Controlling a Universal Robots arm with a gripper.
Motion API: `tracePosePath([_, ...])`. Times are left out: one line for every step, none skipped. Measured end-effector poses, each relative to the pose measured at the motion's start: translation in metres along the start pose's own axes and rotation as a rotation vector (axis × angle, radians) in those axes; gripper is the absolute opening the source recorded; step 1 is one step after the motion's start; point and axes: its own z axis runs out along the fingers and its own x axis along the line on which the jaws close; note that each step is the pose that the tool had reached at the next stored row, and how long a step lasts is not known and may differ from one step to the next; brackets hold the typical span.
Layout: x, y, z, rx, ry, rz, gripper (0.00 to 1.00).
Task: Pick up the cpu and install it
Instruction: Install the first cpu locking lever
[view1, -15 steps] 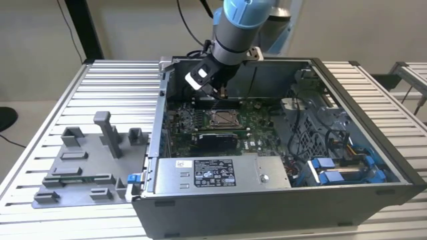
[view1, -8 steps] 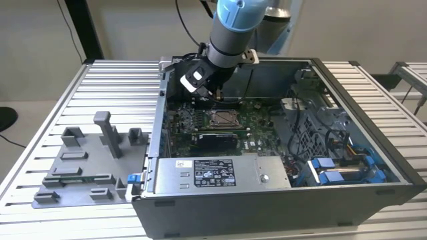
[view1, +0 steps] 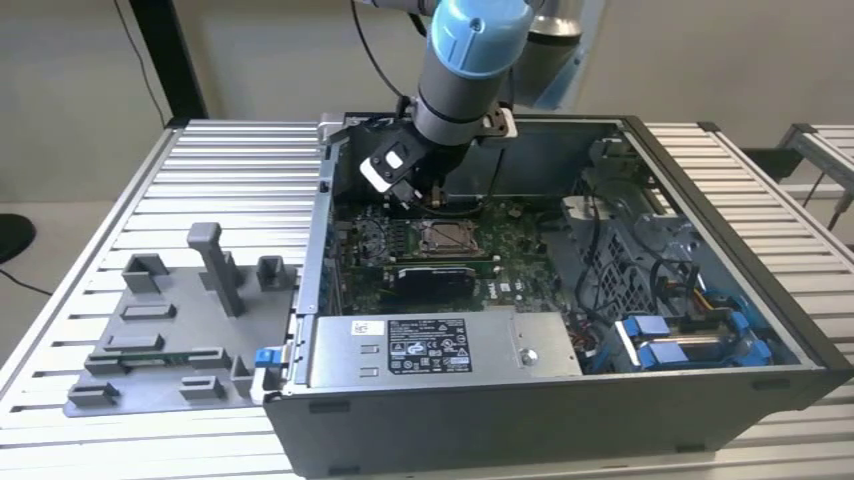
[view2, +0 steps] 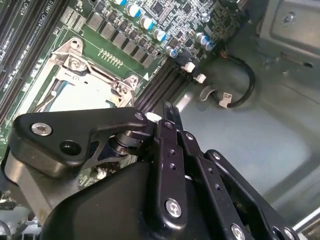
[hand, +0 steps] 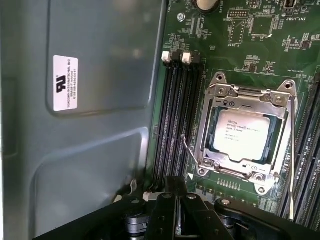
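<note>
Cpu (hand: 243, 132): seated in the motherboard socket (hand: 250, 93), metal frame down around its silvery top, mid-frame in the exterior view.
Writing: dark print lines on the cpu; a printed white sticker (hand: 65, 82) on the case wall.
Gripper (hand: 176, 182): jaws closed on nothing, just beside the socket, apart from the cpu.
Arm (view1: 467, 60): descends from the exterior view's upper middle into the computer case (view1: 534, 420).

The cpu (hand: 244, 131) has a matt silvery metal top, framed by a shiny bare-metal socket frame (hand: 250, 94) on a glossy green motherboard (hand: 225, 55), beside the smooth grey-painted computer case (hand: 100, 150) and matt black pincer (hand: 175, 184).
</note>
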Motion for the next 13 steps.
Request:
tracePosePath([-0.0007,0.0000,0.0015,-0.0017,0.0009,0.003,0.00])
tracePosePath([-0.0014,0.0001,0.0028,-0.0031,0.0017,0.006,0.00])
tracePosePath([-0.0021,0.0002,0.0041,-0.0042,0.0023,0.008,0.00])
tracePosePath([-0.0027,0.0001,0.0044,-0.0048,0.0023,0.010,0.00])
tracePosePath([-0.0035,-0.0001,0.0042,-0.0050,0.0023,0.010,0.00])
tracePosePath([-0.0047,-0.0002,0.0039,-0.0051,0.0031,0.010,0.00])
tracePosePath([-0.0060,-0.0004,0.0039,-0.0053,0.0046,0.010,0.00])
tracePosePath([-0.0067,-0.0003,0.0048,-0.0060,0.0064,0.010,0.00])
tracePosePath([-0.0071,-0.0003,0.0057,-0.0064,0.0073,0.011,0.00])
tracePosePath([-0.0075,-0.0002,0.0065,-0.0066,0.0074,0.012,0.00])
tracePosePath([-0.0077,-0.0002,0.0070,-0.0068,0.0075,0.012,0.00])
tracePosePath([-0.0080,-0.0001,0.0075,-0.0070,0.0075,0.012,0.00])
tracePosePath([-0.0083,0.0000,0.0080,-0.0071,0.0075,0.013,0.00])
